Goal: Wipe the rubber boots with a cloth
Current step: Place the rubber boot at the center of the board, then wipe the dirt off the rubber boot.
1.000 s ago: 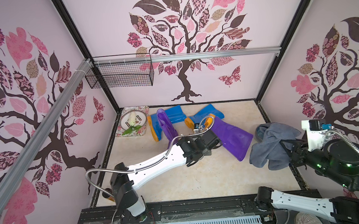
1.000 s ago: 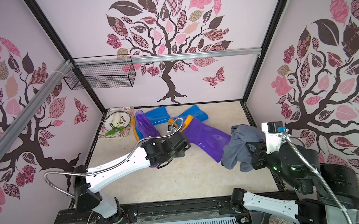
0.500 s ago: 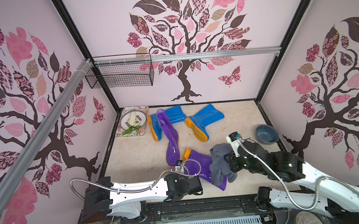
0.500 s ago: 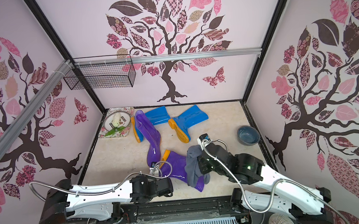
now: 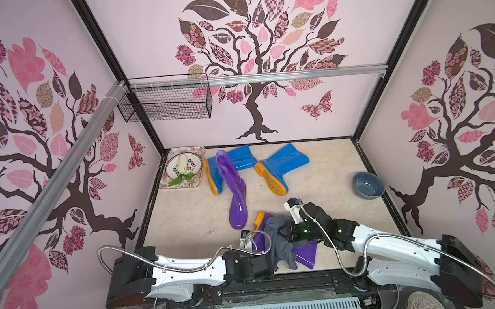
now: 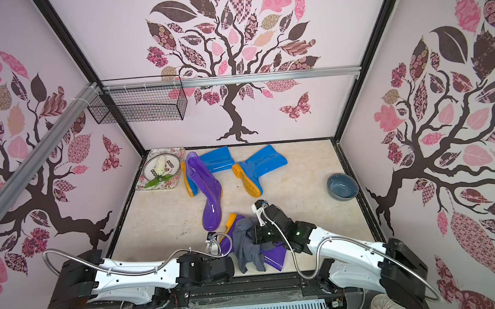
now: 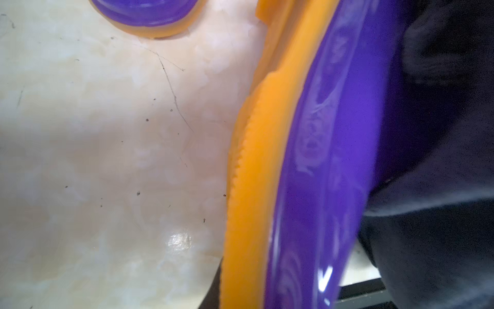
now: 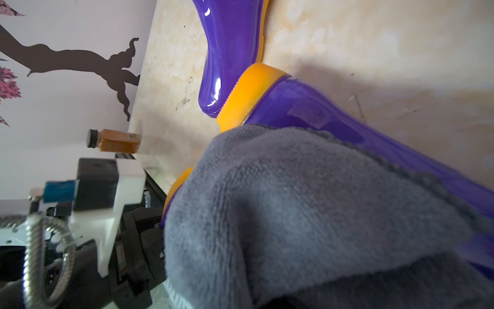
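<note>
Near the table's front edge a purple boot (image 5: 305,256) (image 6: 273,259) lies on its side, orange sole (image 7: 256,160) up. My left gripper (image 5: 267,261) is shut on its foot; a dark finger (image 7: 213,289) shows beside the sole. The grey-blue cloth (image 5: 278,241) (image 8: 294,214) is draped over this boot, and my right gripper (image 5: 286,232) is shut on it, jaws buried in the folds. A second purple boot (image 5: 237,197) lies mid-table. Two blue boots (image 5: 235,162) (image 5: 282,165) lie at the back.
A grey-blue bowl (image 5: 367,184) sits at the right edge. A floral tray (image 5: 196,180) with a plate is in the back left corner, and a wire basket (image 5: 166,101) hangs on the wall above. An amber bottle (image 8: 115,140) stands by the left wall near the front.
Over the second both arms came down to the front edge, the left bringing the purple boot from mid-table, the right bringing the cloth from the right side onto it. Since half a second ago the right has moved the cloth left and toward the front along the boot; the left has hardly moved.
</note>
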You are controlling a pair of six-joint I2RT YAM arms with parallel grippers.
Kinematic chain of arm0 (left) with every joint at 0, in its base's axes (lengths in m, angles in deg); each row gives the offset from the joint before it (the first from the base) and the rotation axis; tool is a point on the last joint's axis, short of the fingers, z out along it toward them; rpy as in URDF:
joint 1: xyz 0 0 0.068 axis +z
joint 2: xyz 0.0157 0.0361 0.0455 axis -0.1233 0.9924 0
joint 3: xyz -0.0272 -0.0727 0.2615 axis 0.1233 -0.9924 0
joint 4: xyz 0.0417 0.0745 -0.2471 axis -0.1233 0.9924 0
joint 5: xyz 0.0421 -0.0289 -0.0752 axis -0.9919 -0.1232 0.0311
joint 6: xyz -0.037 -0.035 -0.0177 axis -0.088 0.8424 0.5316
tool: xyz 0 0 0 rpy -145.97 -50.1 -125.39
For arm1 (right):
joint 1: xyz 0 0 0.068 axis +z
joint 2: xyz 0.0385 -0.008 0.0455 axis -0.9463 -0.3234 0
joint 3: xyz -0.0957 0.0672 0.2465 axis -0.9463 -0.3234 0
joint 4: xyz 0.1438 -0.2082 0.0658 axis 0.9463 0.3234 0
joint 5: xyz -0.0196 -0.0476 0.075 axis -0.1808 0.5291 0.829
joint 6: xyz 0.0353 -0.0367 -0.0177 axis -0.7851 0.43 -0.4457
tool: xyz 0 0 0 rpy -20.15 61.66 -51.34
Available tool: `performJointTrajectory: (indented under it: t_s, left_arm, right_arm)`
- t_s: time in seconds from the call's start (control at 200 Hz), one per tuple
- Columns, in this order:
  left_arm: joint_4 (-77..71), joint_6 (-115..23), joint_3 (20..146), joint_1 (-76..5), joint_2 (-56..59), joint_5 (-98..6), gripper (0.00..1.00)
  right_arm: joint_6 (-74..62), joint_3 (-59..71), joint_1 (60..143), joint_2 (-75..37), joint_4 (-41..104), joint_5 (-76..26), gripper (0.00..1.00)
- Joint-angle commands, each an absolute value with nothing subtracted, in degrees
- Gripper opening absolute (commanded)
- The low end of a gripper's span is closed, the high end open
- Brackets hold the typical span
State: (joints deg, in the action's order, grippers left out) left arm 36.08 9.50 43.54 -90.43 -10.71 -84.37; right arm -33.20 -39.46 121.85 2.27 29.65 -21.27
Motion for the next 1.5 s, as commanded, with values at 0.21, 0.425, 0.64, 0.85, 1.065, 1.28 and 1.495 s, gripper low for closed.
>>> performJointTrajectory:
  t_s: [0.21, 0.425, 0.64, 0.85, 1.065, 1.28, 1.495]
  left_arm:
    - [21.5, 4.9, 39.1, -90.4, -10.6, -79.7, 0.0]
    - [20.3, 4.0, 37.3, -90.5, -11.0, -77.9, 0.0]
    - [20.3, 3.2, 37.6, -90.5, -10.6, -78.2, 0.0]
    - [18.7, 1.3, 37.3, -90.4, -11.6, -77.3, 0.0]
    - [17.2, -0.8, 36.6, -90.4, -13.2, -75.2, 0.0]
    - [16.4, -2.3, 35.8, -90.5, -14.9, -74.2, 0.0]
    - [18.6, -3.8, 35.4, -90.4, -17.7, -73.6, 0.29]
  right_arm:
    - [-33.9, -35.4, 122.1, -7.7, 25.9, -22.5, 0.0]
    - [-22.7, -30.3, 115.3, -10.8, 36.7, -35.5, 0.0]
    - [-24.4, -28.8, 131.1, -9.0, 32.7, -31.0, 0.0]
    - [-35.8, -37.2, 132.6, -11.5, 16.2, -18.8, 0.0]
    - [-28.1, -32.1, 118.6, -12.6, 33.9, -27.1, 0.0]
    - [-26.4, -32.3, 121.8, -10.3, 36.5, -28.9, 0.0]
    - [-27.6, -35.1, 127.0, -8.5, 35.8, -35.9, 0.0]
